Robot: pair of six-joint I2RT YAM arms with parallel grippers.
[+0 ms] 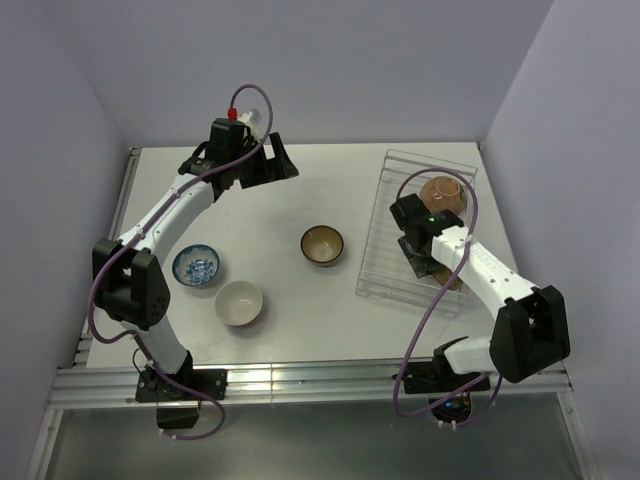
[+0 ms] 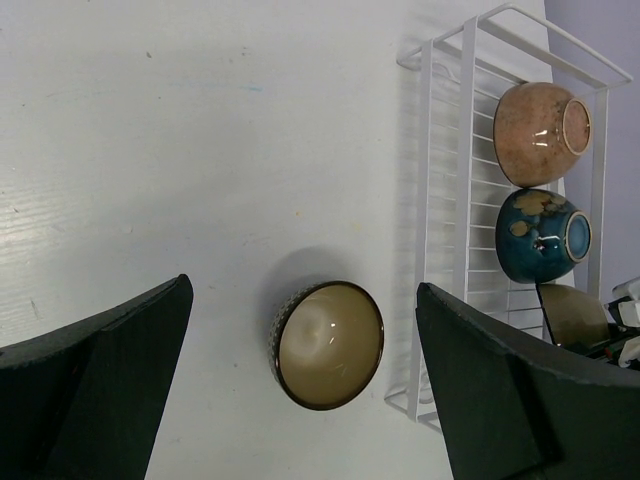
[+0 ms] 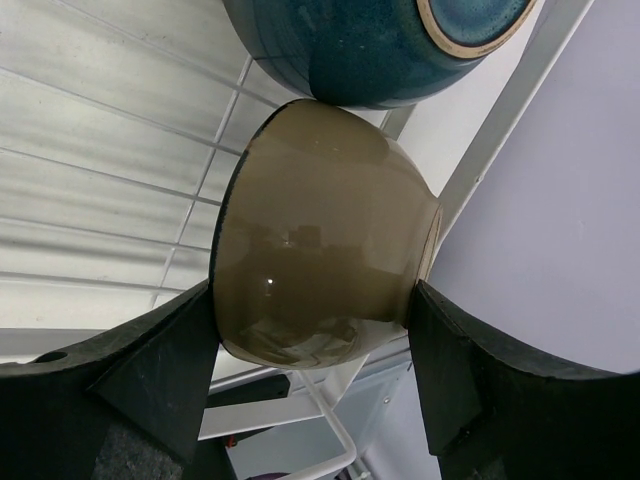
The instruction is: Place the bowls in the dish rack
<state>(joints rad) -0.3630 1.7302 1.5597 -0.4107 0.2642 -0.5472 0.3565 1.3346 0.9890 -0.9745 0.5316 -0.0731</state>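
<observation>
Three in dish rack [image 2: 450,200]: pink bowl [image 2: 540,120], blue bowl [image 2: 540,235], brown bowl [image 3: 320,250].
Right gripper [image 3: 312,310]: squeezing brown bowl.
Left gripper [image 2: 302,290]: wide open, empty.

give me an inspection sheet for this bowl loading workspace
surface: white table, a few faint marks
job's things: dish rack holds a pink-tan bowl and a dark blue bowl, both tipped; brown-lined bowl, blue-patterned bowl and cream-white bowl sit upright on the table
clutter: nothing seen
grippers: left gripper open, holding nothing; right gripper shut on an olive-brown bowl beside the dark blue bowl
cables: purple cable looping along each arm
surroundings: lavender walls, metal rail at the near edge
</observation>
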